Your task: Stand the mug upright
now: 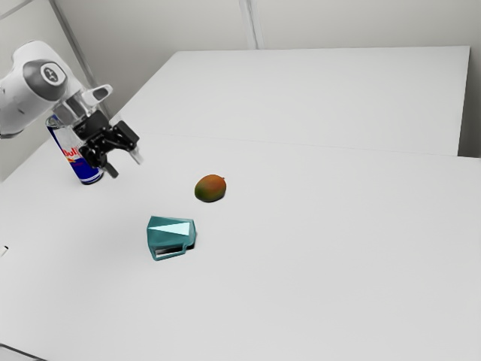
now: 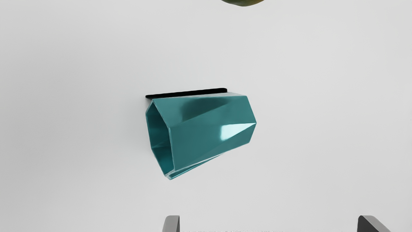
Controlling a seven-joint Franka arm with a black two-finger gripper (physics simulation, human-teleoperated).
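The teal faceted mug (image 1: 170, 234) lies on its side on the table, its handle showing along the side nearest the exterior camera. My gripper (image 1: 125, 163) hangs above the table towards the exterior view's upper left, apart from the mug. In the wrist view the mug (image 2: 206, 125) shows its hollow mouth at one end and its closed base at the other. The fingers of my gripper (image 2: 268, 224) stand wide apart and hold nothing.
A mango (image 1: 210, 189) rests on the white table (image 1: 323, 248) a short way beyond the mug. A Red Bull can (image 1: 86, 169) stands behind my gripper at the exterior view's left.
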